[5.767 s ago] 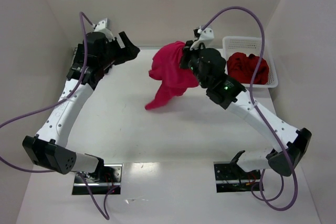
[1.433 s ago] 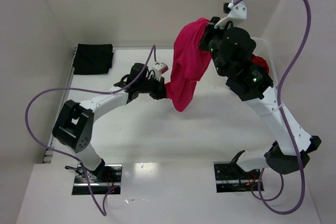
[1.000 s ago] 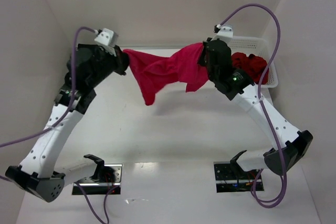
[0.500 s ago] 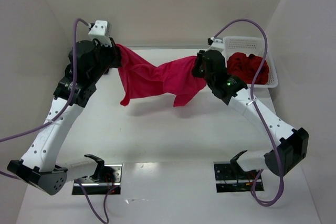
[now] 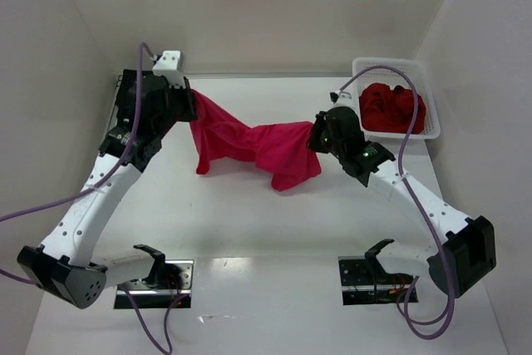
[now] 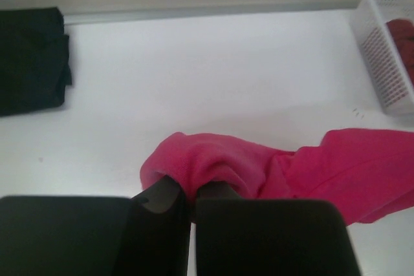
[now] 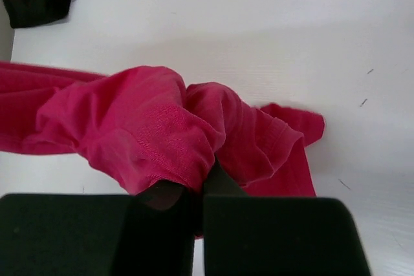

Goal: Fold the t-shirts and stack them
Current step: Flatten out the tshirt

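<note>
The white tabletop (image 5: 249, 214) carried a white lattice basket (image 5: 435, 125) at its far right corner, with dark red t-shirts (image 5: 391, 107) heaped inside. A folded black t-shirt (image 6: 29, 59) lay flat at the far left corner. Two metal mounting plates (image 5: 154, 282) sat at the near edge. Whether the crimson-pink t-shirt (image 5: 278, 151) touched the tabletop could not be told.

This is a robotics lab test cell, not a home. A bare white table (image 5: 249, 214) is boxed in by plain white panels (image 5: 274, 6) on the left, right and far sides. Two white-and-black robot arms (image 5: 91, 197) are bolted to metal plates (image 5: 179, 276) at the near edge, trailing purple cables (image 5: 382, 69). The only props are a crimson t-shirt (image 5: 249, 143), a folded black t-shirt at the far left and a white lattice basket (image 5: 434, 114) of dark red t-shirts at the far right.
</note>
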Available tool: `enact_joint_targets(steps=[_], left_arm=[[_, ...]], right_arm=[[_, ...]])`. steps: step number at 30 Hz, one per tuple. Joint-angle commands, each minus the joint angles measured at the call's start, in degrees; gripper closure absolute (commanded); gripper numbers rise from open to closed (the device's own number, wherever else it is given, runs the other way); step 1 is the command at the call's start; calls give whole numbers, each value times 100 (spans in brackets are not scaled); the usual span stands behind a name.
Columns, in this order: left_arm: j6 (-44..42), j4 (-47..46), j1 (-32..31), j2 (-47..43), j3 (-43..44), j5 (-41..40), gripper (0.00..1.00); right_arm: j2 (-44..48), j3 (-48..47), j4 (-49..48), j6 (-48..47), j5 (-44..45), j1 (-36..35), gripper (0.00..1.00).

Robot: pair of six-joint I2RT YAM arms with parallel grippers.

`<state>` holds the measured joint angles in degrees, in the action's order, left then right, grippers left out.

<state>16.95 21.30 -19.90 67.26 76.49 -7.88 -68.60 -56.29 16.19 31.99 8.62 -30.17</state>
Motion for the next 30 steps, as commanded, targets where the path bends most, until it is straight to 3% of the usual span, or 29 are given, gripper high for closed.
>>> enact_joint_targets(steps=[1, 7, 8, 11, 17, 23, 27, 30], left_arm=[[-103, -179, 39, -82, 76, -475, 100], [-456, -284, 39, 94, 639, -1469, 100], [-456, -354, 100, 146, 639, -1967, 100], [-456, -373, 381, 226, 972, -2366, 100], [-544, -486, 487, 278, 1167, -2640, 100], [-271, -391, 540, 471, 1167, -2367, 100], [27, -144, 540, 533, 1228, -2079, 100], [159, -144, 540, 585, 685, -1508, 100]], right_arm=[[407, -363, -239, 36, 648, 72, 100], [94, -1944, -37, -8, 1685, 705, 100], [-12, -2399, 129, -8, 1965, 871, 100], [-251, -2912, 244, -148, 2029, 1380, 100], [-251, -3458, -19, -509, 1740, 1673, 100], [-251, -3204, -19, -308, 1011, 1673, 100], [-251, -2407, 122, -61, 229, 1673, 100], [-198, -1730, 174, 27, -219, 1673, 100]])
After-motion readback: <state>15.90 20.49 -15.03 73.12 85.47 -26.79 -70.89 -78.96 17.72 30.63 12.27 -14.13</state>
